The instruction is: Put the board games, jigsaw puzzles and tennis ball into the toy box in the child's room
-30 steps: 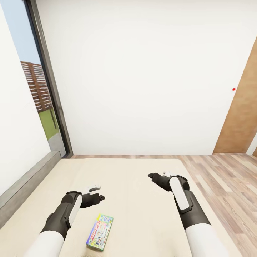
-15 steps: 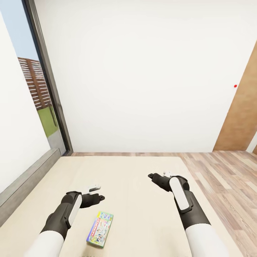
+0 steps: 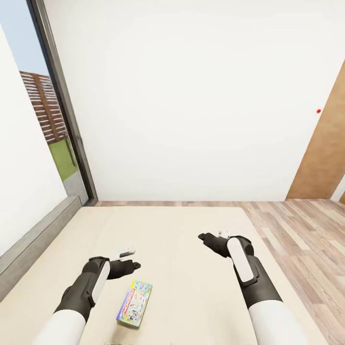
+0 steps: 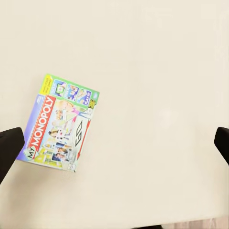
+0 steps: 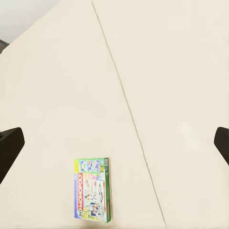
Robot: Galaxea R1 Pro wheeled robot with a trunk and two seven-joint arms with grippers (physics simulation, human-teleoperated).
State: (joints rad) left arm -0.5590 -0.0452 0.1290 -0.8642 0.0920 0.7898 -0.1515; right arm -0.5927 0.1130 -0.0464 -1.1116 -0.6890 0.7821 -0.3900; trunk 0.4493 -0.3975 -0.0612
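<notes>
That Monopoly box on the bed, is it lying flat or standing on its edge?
Lying flat. The Monopoly box rests cover up on the bed, its whole printed front readable in the left wrist view.

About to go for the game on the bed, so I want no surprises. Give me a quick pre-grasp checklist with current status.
1. Target located: My Monopoly board game lies flat on the beige mattress - ok.
2. Left gripper open and empty, fingertips spread wide at the wrist view's edges - ok.
3. Right gripper open and empty - ok.
4. Left gripper centred over the box: the box sits off toward one fingertip in the left wrist view - not ok.
5. Space around the box: bare mattress on every visible side - ok.
6. Second bed game located: no other box appears on the visible mattress - cannot tell.
</notes>
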